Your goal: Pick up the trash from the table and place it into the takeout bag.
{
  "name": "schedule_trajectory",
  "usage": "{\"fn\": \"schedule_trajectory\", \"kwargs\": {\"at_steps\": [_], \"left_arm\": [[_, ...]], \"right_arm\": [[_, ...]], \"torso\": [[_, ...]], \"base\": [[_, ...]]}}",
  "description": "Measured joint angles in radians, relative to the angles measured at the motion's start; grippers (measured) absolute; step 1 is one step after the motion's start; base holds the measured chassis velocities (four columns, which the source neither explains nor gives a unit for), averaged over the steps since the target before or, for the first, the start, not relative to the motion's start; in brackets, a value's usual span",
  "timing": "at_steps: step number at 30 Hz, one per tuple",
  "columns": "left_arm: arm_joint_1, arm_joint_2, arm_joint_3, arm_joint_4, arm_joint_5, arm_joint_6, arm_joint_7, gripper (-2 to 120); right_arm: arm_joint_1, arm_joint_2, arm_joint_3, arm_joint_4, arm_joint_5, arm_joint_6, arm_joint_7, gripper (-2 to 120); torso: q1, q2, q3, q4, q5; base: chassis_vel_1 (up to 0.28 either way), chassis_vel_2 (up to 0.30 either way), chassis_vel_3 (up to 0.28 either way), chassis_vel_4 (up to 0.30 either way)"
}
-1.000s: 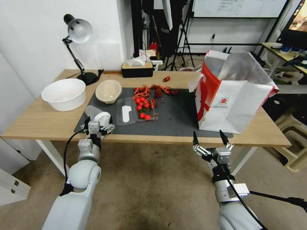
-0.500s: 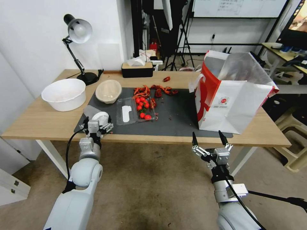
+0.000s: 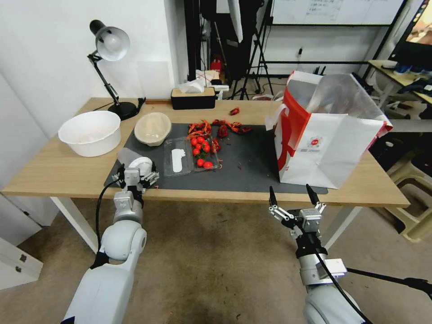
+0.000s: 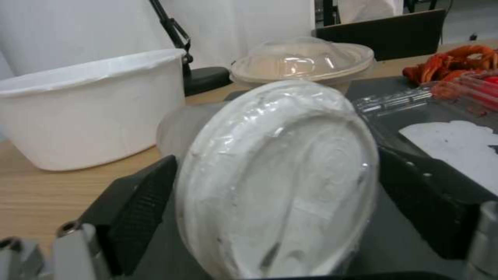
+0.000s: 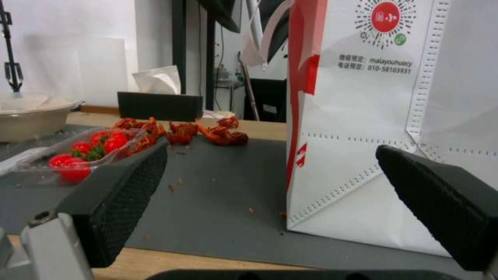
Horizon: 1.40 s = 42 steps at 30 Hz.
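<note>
A clear lidded plastic cup [image 3: 135, 158] lies on its side at the near-left corner of the dark mat [image 3: 252, 166], its white lid facing the table's front edge. My left gripper [image 3: 135, 173] is open, and the cup's lid [image 4: 280, 179] sits between its black fingers [image 4: 137, 206]. The takeout bag [image 3: 328, 135] stands open at the right of the table [image 3: 54, 171]. My right gripper [image 3: 290, 198] hangs open just below the front edge, facing the bag [image 5: 373, 116]. Red shell scraps [image 3: 220, 128] and a clear tray of cherry tomatoes [image 3: 191, 155] lie mid-mat. A beige pulp bowl [image 3: 153, 128] sits behind the cup.
A large white bowl [image 3: 90, 132] stands left of the mat, close to the cup. The black desk lamp [image 3: 110, 67] and black tissue box [image 3: 193, 98] are along the far edge. Bare mat lies between the tomato tray and the bag.
My left gripper has shifted only slightly, with the cup's lid still between its fingers. The right gripper has drifted slightly left and down.
</note>
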Motion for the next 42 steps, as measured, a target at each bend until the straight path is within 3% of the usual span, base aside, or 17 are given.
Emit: {"fn": "schedule_trajectory", "kwargs": {"at_steps": [5,17,22,23,24,26,27,30,31,32,33,34,38,40,42], "left_arm": [[-0.002,0.002,-0.003,0.003,0.008,0.003,-0.002,71],[0.013,0.004,-0.015,0.008,0.022,-0.045,0.047,70],[0.024,0.022,-0.021,0.001,-0.003,-0.142,0.136,70],[0.021,0.044,-0.022,-0.003,-0.041,-0.207,0.190,70],[0.021,0.044,-0.022,-0.003,-0.041,-0.207,0.190,70],[-0.009,0.092,-0.015,-0.001,-0.134,-0.309,0.273,70],[-0.009,0.092,-0.015,-0.001,-0.134,-0.309,0.273,70],[-0.093,0.197,0.019,0.020,-0.308,-0.406,0.417,70],[-0.093,0.197,0.019,0.020,-0.308,-0.406,0.417,70],[-0.119,0.234,0.034,0.027,-0.354,-0.421,0.461,70],[-0.193,0.326,0.091,0.042,-0.457,-0.438,0.548,70],[-0.218,0.353,0.115,0.048,-0.489,-0.440,0.569,70],[-0.279,0.394,0.167,0.063,-0.541,-0.441,0.610,70],[-0.369,0.428,0.251,0.091,-0.595,-0.441,0.640,70],[-0.497,0.452,0.396,0.122,-0.653,-0.437,0.656,70]], "right_arm": [[-0.001,0.004,-0.001,-0.003,-0.004,0.000,-0.001,100],[-0.001,0.003,-0.002,-0.003,-0.006,0.000,-0.001,100],[-0.002,0.003,-0.002,-0.002,-0.006,0.000,-0.001,100],[-0.004,0.003,0.000,-0.001,-0.006,0.001,0.000,100],[-0.004,0.003,0.000,-0.001,-0.006,0.001,0.000,100],[-0.005,0.002,0.004,-0.001,-0.006,0.002,0.001,100],[-0.005,0.002,0.004,-0.001,-0.006,0.002,0.001,100],[-0.005,0.005,0.006,-0.002,-0.006,0.002,0.003,100],[-0.005,0.005,0.006,-0.002,-0.006,0.002,0.003,100],[-0.005,0.005,0.007,-0.002,-0.006,0.002,0.004,100],[-0.006,0.005,0.008,-0.005,-0.006,0.003,0.005,100],[-0.005,0.005,0.009,-0.006,-0.006,0.003,0.005,100],[-0.003,0.004,0.011,-0.011,-0.006,0.003,0.005,100],[0.003,0.003,0.011,-0.017,-0.007,0.003,0.006,100],[0.014,0.002,0.011,-0.022,-0.007,0.002,0.007,100]], "torso": [[0.000,0.000,0.000,-0.0001,0.0000],[0.000,0.000,0.000,0.0002,-0.0001],[0.000,0.000,0.000,0.0001,-0.0001],[0.000,0.000,0.000,0.0001,-0.0002],[0.000,0.000,0.000,0.0001,-0.0002],[0.000,0.000,0.000,0.0001,-0.0002],[0.000,0.000,0.000,0.0001,-0.0002],[0.000,0.000,0.000,-0.0001,-0.0001],[0.000,0.000,0.000,-0.0001,-0.0001],[0.000,0.000,0.000,0.0000,-0.0003],[0.000,0.000,0.000,-0.0002,0.0002],[0.000,0.000,0.000,0.0000,0.0000],[0.000,0.000,0.000,0.0002,-0.0002],[0.000,0.000,0.000,0.0000,0.0000],[0.000,0.000,0.000,-0.0003,-0.0002]], "base": [[0.000,0.000,0.000,0.000],[0.000,0.000,0.000,0.000],[0.000,0.000,0.000,0.000],[0.000,0.000,0.000,0.000],[0.000,0.000,0.000,0.000],[0.000,0.000,0.000,0.000],[0.000,0.000,0.000,0.000],[0.000,0.000,0.000,0.000],[0.000,0.000,0.000,0.000],[0.000,0.000,0.000,0.000],[0.000,0.000,0.000,0.000],[0.000,0.000,0.000,0.000],[0.000,0.000,0.000,0.000],[0.000,0.000,0.000,0.000],[0.000,0.000,0.000,0.000]]}}
